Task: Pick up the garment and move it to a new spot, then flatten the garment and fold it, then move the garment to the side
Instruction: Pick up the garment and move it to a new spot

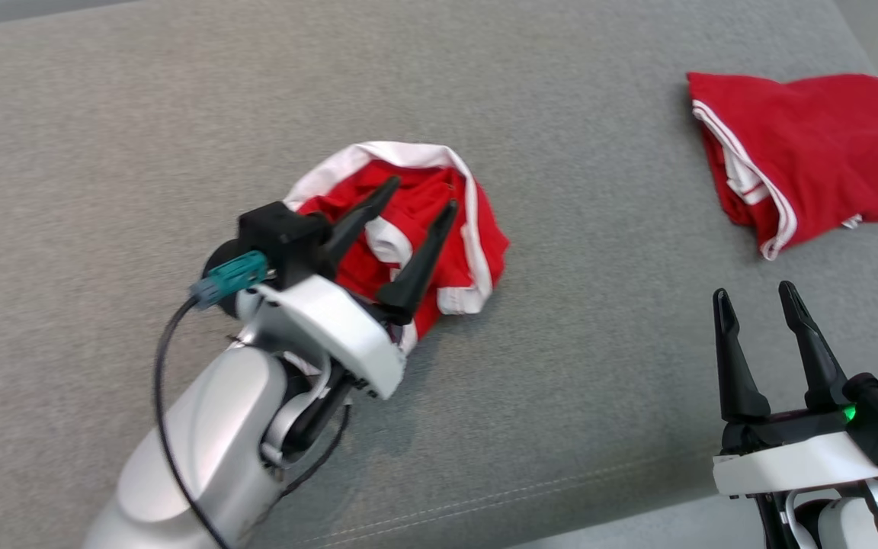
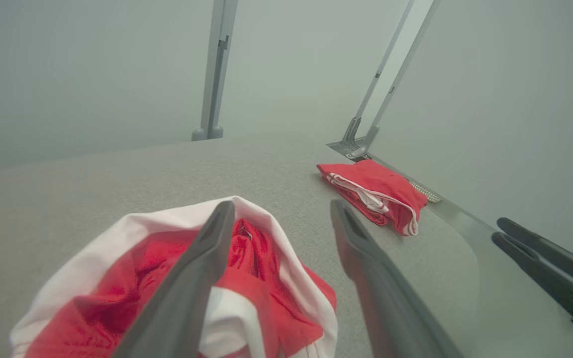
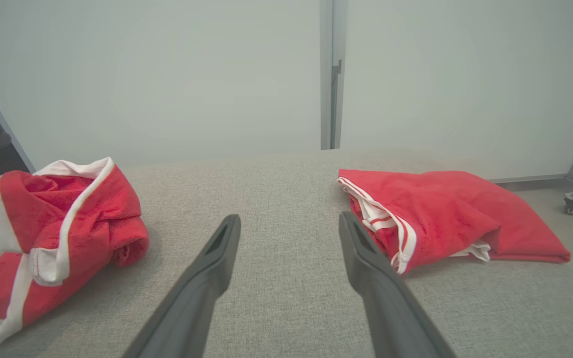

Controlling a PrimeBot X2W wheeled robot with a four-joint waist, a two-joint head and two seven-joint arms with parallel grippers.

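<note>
The crumpled garment [image 1: 477, 236], red with white bands, lies in a loose heap a little left of the middle of the grey fabric surface [image 1: 180, 114], with its wide white band arching over the far side of the heap. The left gripper [image 1: 422, 194] is over it with its two dark fingers spread apart and nothing clamped between them. In the head view both fingers cross the heap, their tips pointing far and to the right.

In the left wrist view the same gripper [image 2: 281, 206] has one finger lying along the top of the heap [image 2: 92, 308]. The other runs beside the cloth's right edge, over bare grey fabric, and part of the cloth lies in the gap between them. Whether either finger touches the cloth cannot be told. The pale left forearm [image 1: 203, 427] rises from the near left edge, and the wrist is tipped so the fingers slant down toward the garment.

The right gripper [image 1: 754, 290] is at the near right, over the surface's near edge and well apart from the heap. Its fingers are also spread wide and empty, pointing toward the far side. From the right wrist view [image 3: 289, 218] the heap [image 3: 67, 219] lies off to the left.

A folded garment [image 1: 812, 145], also red with white stripes, lies flat at the far right of the surface.
</note>
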